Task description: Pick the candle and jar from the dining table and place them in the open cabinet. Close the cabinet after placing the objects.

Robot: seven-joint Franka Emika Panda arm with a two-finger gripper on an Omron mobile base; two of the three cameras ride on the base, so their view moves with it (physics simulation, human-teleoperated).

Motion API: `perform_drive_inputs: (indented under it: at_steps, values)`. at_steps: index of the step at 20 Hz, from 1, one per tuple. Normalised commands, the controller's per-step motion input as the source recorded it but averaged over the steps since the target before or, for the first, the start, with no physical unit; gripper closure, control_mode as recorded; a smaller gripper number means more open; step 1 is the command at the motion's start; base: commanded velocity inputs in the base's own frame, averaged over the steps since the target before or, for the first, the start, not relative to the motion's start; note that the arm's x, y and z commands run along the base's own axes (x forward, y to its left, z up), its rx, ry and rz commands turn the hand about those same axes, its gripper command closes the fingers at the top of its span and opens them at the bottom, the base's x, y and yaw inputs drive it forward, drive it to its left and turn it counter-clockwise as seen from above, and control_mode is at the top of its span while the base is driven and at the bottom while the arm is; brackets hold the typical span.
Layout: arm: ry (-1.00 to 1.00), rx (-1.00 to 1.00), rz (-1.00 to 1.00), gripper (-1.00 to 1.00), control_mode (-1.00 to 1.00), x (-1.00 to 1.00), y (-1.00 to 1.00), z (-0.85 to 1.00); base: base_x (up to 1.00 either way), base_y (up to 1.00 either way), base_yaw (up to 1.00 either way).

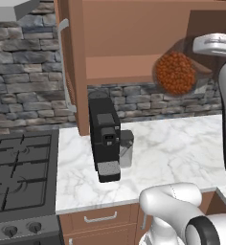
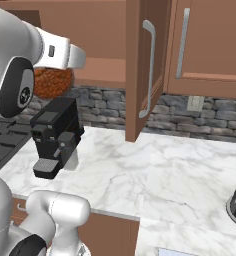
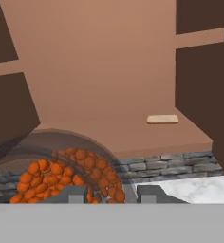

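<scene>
While the gripper (image 3: 107,193) holds the jar (image 1: 176,72) at the cabinet (image 1: 116,38) shelf edge, treat it as heavy, slick, breakable glass; set down gently beside candle (image 3: 163,119).

1. This is a home kitchen, rendered in simulation.
2. A black gas stove (image 1: 19,177) sits at the lower left of the left base view.
3. A black coffee machine (image 1: 104,139) stands on the white marble bench (image 1: 172,148).
4. Brown wooden wall cabinets (image 2: 200,45) with silver bar handles hang above.
5. A grey stone backsplash (image 1: 24,86) lines the wall.
6. Low wooden drawers (image 1: 100,219) sit under the bench.
</scene>
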Motion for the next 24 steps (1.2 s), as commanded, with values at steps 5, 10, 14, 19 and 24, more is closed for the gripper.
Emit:
perform_drive_inputs:
  at_steps: [5,10,14,19,24]
  values:
    - [-0.1,-0.01,0.02,1.0,-1.0,0.18,0.12,0.0,0.0,0.0,0.0]
    - [-0.1,-0.03,0.0,1.0,-1.0,0.19,0.16,0.01,0.0,0.0,0.0]
    - [-0.05,-0.03,0.0,1.0,-1.0,0.15,0.08,0.02,0.0,0.0,0.0]
    - [0.0,-0.01,0.0,1.0,-1.0,0.26,0.0,0.03,0.0,0.0,0.0]
    - [0.08,0.0,0.0,1.0,-1.0,0.29,0.0,0.24,0.0,0.0,0.0]
